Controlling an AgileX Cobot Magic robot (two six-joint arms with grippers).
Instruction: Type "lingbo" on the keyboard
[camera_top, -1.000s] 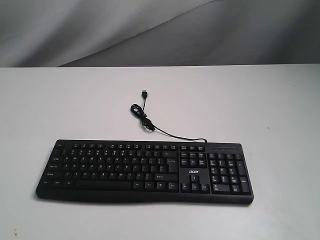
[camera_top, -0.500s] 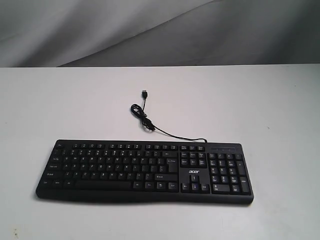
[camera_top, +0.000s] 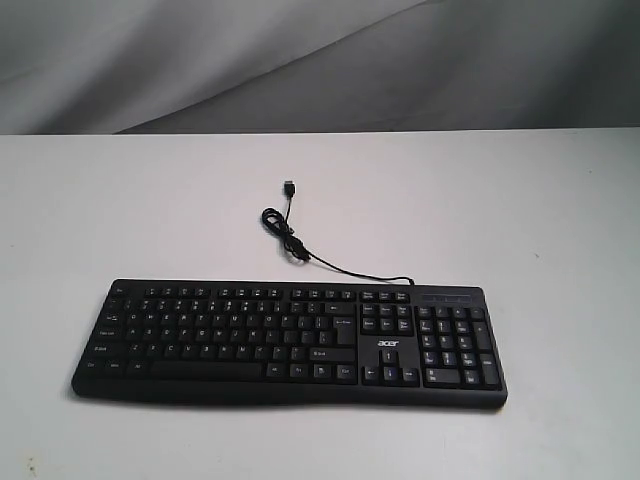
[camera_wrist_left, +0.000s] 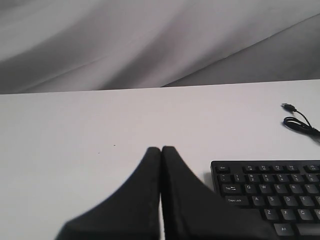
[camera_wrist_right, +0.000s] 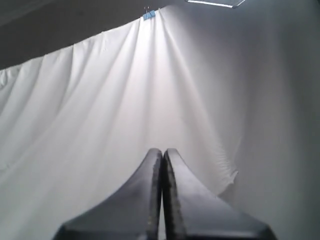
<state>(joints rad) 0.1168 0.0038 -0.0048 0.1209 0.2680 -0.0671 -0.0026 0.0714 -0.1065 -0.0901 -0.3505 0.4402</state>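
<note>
1. Keyboard (camera_top: 290, 345): black plastic, matt casing and keycaps; legends and logo printed in white.
2. Cable (camera_top: 345, 267): thin, black, smooth sheath, plastic or rubber by the look.
3. Table top (camera_top: 520, 200): white, smooth, matt, with a few small dark specks.
4. Backdrop (camera_top: 250, 60): pale grey-white cloth, soft and matt, hanging in folds and creases.
5. Left gripper (camera_wrist_left: 161, 149): black, smooth, matt, plastic or rubber by the look.
6. Right gripper (camera_wrist_right: 162, 150): black, smooth, with slight sheen along inner edges.

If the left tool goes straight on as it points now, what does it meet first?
The left tool would probably meet the backdrop cloth, not a key; depth is unclear.
</note>
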